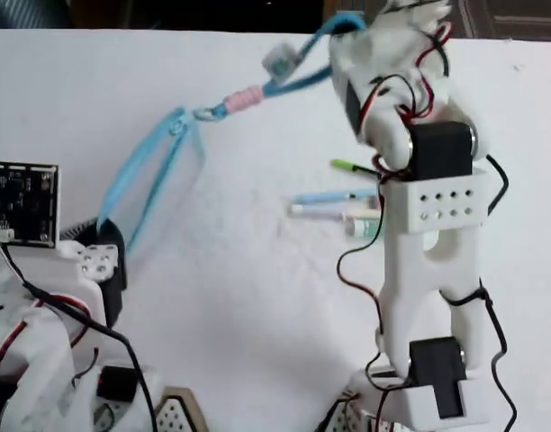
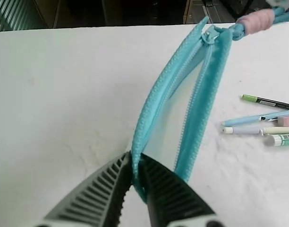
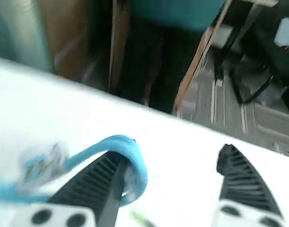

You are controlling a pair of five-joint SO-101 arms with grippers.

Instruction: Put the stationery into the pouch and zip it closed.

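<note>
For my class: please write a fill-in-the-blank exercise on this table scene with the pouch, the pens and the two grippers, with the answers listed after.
1. The left gripper is shut on one end of the ____.
2. The zipper of the pouch is ____.
3. The pens lie on the ____, outside the pouch.
4. The cord hooked over one finger of the open right gripper is ____.
Missing words: pouch; open; table; blue.

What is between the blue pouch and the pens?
Nothing, just bare white table. The left wrist view shows the gap between the pouch and the pens.
</note>
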